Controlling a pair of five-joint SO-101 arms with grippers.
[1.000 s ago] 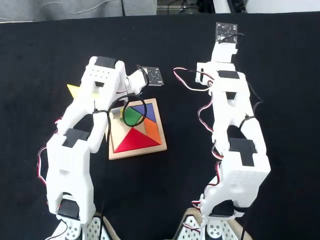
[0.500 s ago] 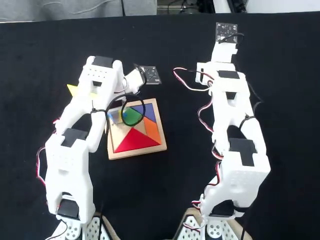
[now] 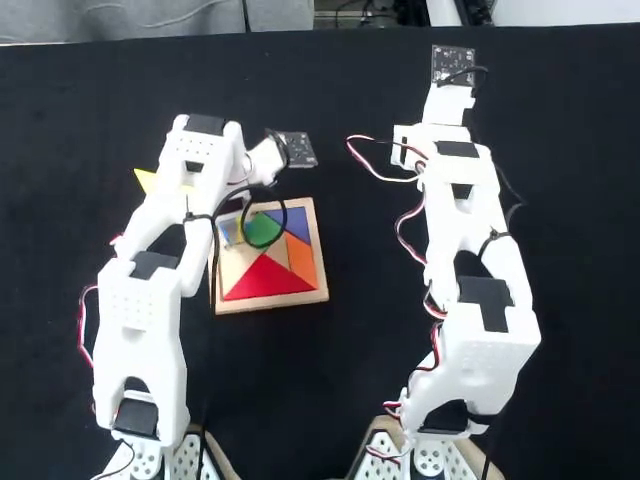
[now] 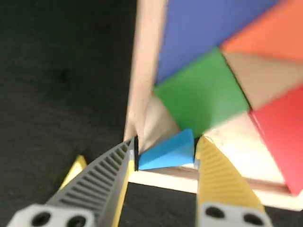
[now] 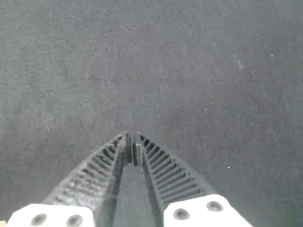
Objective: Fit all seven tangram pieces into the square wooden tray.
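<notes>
1. Table (image 3: pixel 560 120): black cloth, carries everything below.
2. Right arm (image 3: pixel 480 300): stretched along the right side, well apart from the tray. Right gripper (image 5: pixel 131 146): fingers pressed together on nothing, over bare cloth.
3. Left arm (image 3: pixel 140 310): bent over the tray's far left corner.
4. Tray (image 3: pixel 270 299): square, wood, between the arms and nearer the left one.
5. Red piece (image 3: pixel 262 280), blue piece (image 3: pixel 295 225), orange piece (image 3: pixel 302 262), green piece (image 3: pixel 263 232): all lying in the tray.
6. Yellow piece (image 3: pixel 150 180): on the cloth outside the tray, just beside the left arm.
7. Light-blue triangle (image 4: pixel 176 152): pinched by its ends in the left gripper (image 4: pixel 165 144), whose fingers are spread just wide enough for it. It hangs over the tray's rim next to the green piece.

Handling note: the step appears to be seating the triangle. Its edges should be squared to the bare wood beside green and it should clear the rim and go down flat. Release is best left until it lies flat.

View note: the left wrist view gives the grip and the bare wood by the green and red pieces. The high view, with the arm across that corner, gives the tray's outline and the yellow piece's place.
</notes>
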